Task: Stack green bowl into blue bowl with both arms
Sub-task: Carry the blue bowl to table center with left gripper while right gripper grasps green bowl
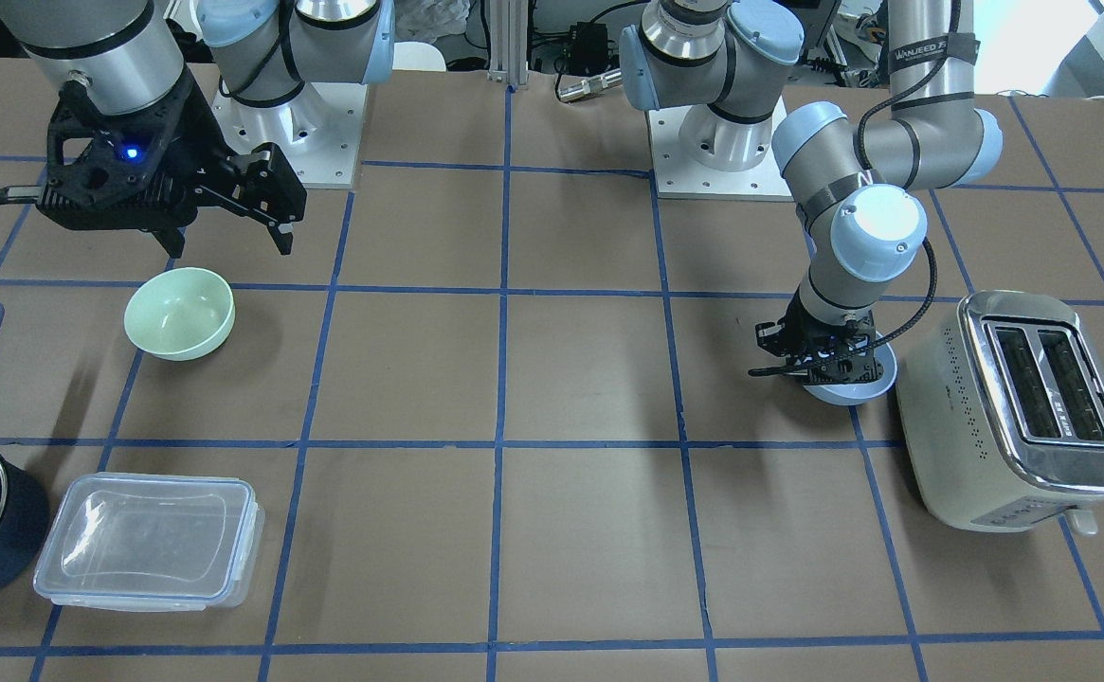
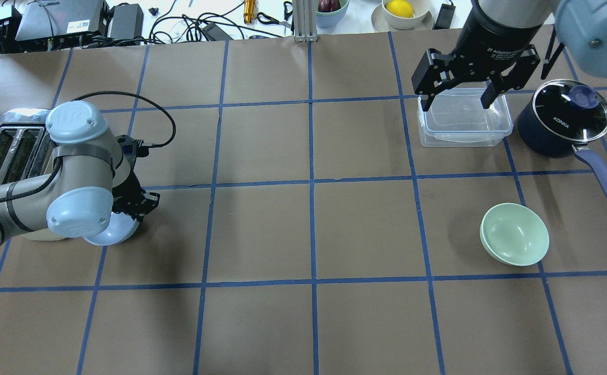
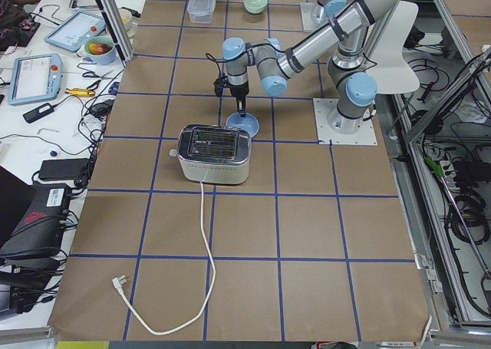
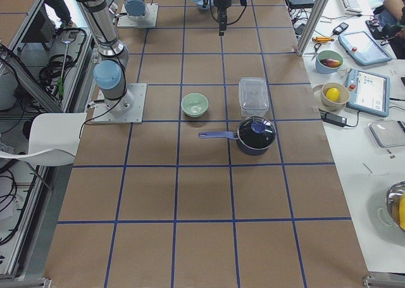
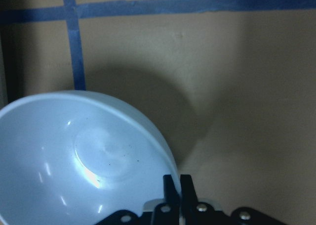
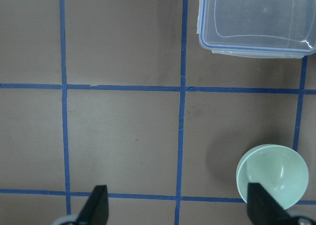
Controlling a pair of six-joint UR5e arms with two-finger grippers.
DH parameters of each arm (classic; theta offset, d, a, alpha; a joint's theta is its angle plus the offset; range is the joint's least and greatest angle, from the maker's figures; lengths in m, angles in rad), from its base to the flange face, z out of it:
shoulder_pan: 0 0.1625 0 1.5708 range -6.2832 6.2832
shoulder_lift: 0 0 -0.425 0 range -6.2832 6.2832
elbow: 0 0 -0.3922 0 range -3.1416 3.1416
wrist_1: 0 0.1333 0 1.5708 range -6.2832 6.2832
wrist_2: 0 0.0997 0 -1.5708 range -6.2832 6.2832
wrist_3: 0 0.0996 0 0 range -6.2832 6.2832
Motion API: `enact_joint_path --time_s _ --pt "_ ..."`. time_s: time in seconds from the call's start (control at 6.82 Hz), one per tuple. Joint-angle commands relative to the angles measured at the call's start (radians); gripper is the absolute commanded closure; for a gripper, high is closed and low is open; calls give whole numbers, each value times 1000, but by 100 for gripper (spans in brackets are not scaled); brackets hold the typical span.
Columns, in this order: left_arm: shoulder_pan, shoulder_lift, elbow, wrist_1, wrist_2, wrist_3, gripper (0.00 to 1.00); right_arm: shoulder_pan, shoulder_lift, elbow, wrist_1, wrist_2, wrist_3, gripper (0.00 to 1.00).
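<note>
In the front-facing view, a clear lidded container (image 1: 149, 540) is seen nearest, at the lower left of the frame. A dark blue saucepan (image 1: 2, 545) is set just beside it at the left edge, its handle pointed up the frame. Both are placed on the brown table (image 1: 589, 540), which is marked off by blue tape lines. A cream toaster (image 1: 1016, 417) is seen at the lower right, slots facing up.

Just beside the toaster's left side, the blue bowl (image 1: 845, 391) is found right of centre and is largely covered from above. Its rim is pinched by the left gripper (image 5: 178, 185), whose fingers are closed tight on the edge, one inside and one outside. Whether the bowl is lifted off the table cannot be told.

The green bowl (image 1: 179, 313) is seen left of centre, upright with its open side up. It is touched by nothing and kept well apart from the blue bowl.

At the upper left of the frame, the right gripper (image 1: 130, 223) is held above the table, a little nearer than the green bowl. Its jaws are spread wide and nothing is held between them.

At the top of the frame, the right arm (image 1: 97, 47) and the left arm (image 1: 893, 142) are seen rising from their plates.
</note>
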Motion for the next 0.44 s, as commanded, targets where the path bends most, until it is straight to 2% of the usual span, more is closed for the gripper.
enact_joint_path --time_s 0.0,0.15,0.29 --pt "-220 -18 145 -45 -157 -410 100 -78 1 0 68 -4 -99 0" --pt "-389 -69 195 -35 -159 -596 100 -163 1 2 108 -45 -234 0" --pt "-515 -127 260 -24 -160 -735 100 -247 2 35 108 -47 -308 0"
